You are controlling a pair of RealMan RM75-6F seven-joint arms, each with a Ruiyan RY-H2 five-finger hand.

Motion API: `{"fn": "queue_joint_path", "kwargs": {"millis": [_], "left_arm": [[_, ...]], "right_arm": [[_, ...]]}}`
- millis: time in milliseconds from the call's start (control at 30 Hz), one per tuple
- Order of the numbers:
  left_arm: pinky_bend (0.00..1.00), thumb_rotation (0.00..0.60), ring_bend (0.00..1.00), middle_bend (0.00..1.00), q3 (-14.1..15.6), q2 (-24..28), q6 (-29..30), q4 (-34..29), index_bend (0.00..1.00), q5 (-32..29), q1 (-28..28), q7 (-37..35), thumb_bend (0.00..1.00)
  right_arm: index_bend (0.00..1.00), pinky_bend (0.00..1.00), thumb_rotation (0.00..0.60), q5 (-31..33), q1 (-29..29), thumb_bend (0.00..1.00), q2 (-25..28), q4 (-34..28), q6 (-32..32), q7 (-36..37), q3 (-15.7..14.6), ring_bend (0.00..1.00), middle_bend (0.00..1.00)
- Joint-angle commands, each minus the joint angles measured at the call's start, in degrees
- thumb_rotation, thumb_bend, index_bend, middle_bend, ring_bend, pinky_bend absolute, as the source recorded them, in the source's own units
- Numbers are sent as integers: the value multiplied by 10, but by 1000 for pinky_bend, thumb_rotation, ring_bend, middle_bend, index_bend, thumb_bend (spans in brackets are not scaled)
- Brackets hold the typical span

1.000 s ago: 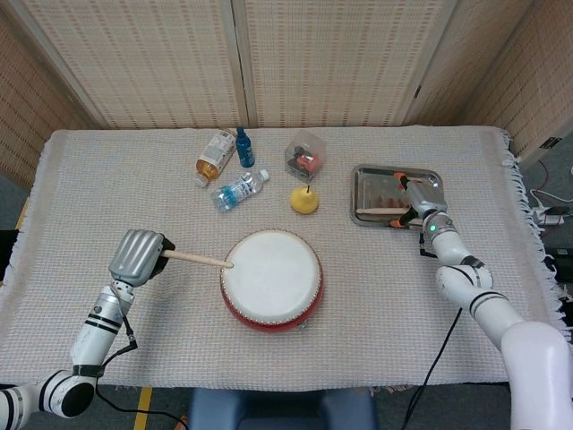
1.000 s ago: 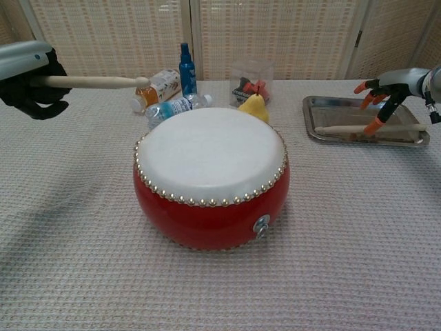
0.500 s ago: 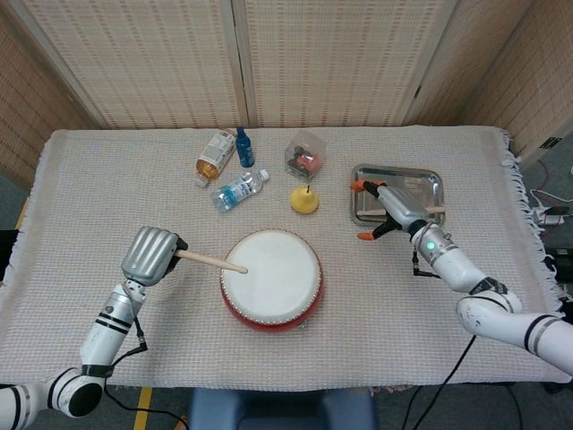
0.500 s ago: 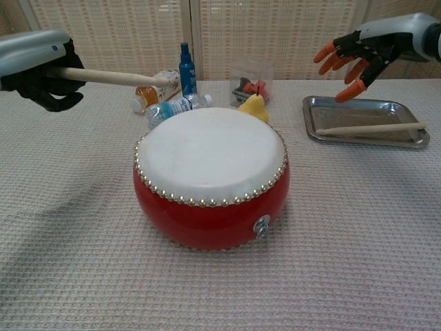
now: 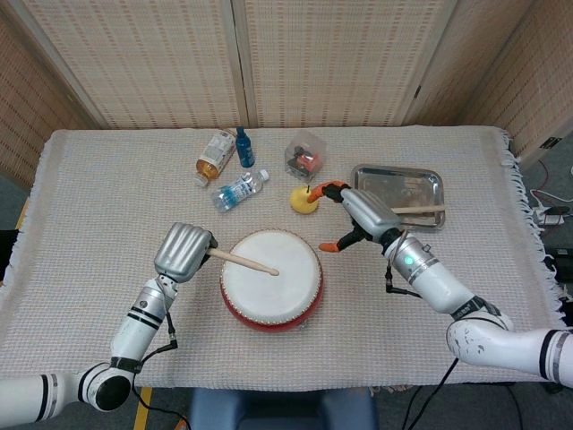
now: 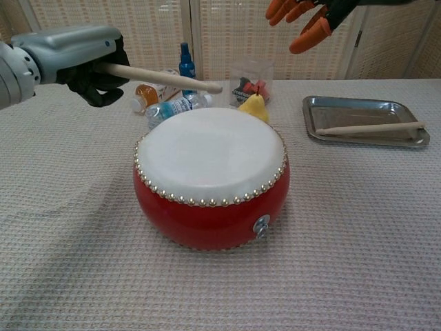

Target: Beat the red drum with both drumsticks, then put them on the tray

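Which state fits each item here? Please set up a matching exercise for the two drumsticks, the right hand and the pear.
Items:
1. drumstick with its tip above the drumhead
2. drumstick by itself
3. right hand
4. pear

States:
A. lying in the tray
B. raised, fingers apart, holding nothing
C. held by the left hand
D. standing behind the red drum

Pairs: 1-C, 2-A, 3-B, 4-D

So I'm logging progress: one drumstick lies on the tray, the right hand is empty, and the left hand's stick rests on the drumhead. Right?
Not quite: in the chest view the left hand holds its drumstick above the red drum, not touching. The other drumstick does lie on the tray; the right hand is empty.
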Motion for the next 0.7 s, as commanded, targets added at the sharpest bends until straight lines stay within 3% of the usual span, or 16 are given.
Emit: {"fn": "queue_joint_path", "kwargs": {"millis": [33,333,700], "left_arm": [[1000,600,1000,1000,-16,-23,14,-11,973,-50,-24,44,819],[1000,600,1000,1000,-33,-36,36,-19,963,-118,-56,88,817],[1000,600,1000,1000,-27,-54,61,-14,961,-152,-84,129,816]], "right_arm": [[315,218,600,111,61,119,-28,-52,71,-90,-24,85,168],[382,198,600,214,129,119,-98,-67,152,-183,-39,85,176],[435,198,600,246,160,173,-183,-36,215,-232,-41,85,187]]}}
